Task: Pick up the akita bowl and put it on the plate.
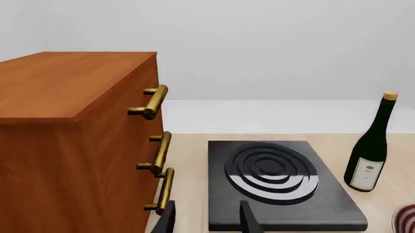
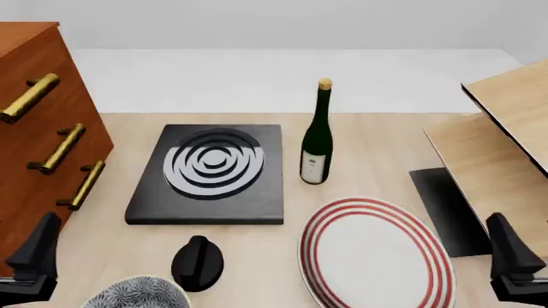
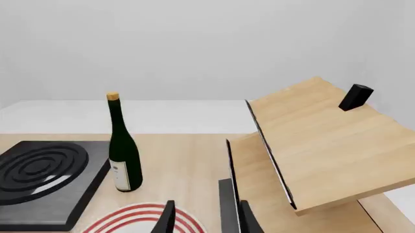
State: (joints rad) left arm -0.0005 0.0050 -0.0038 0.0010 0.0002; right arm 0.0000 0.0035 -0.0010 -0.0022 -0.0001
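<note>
While akita bowl [image 2: 137, 294] sits off plate [image 2: 376, 253] | both grippers open, empty | bottle [image 2: 317, 138] label unreadable

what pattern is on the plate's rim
Three concentric red rings on white, around the plate rim; clearest in the front view.

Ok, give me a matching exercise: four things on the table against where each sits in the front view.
Things:
1. akita bowl
2. plate
3. wine bottle
4. stove

Places:
A. centre, just beyond the plate
B. bottom edge, left of centre, partly cut off
C. near right of centre
D. left of the bottle, beside the drawers

Pairs: 1-B, 2-C, 3-A, 4-D
</note>
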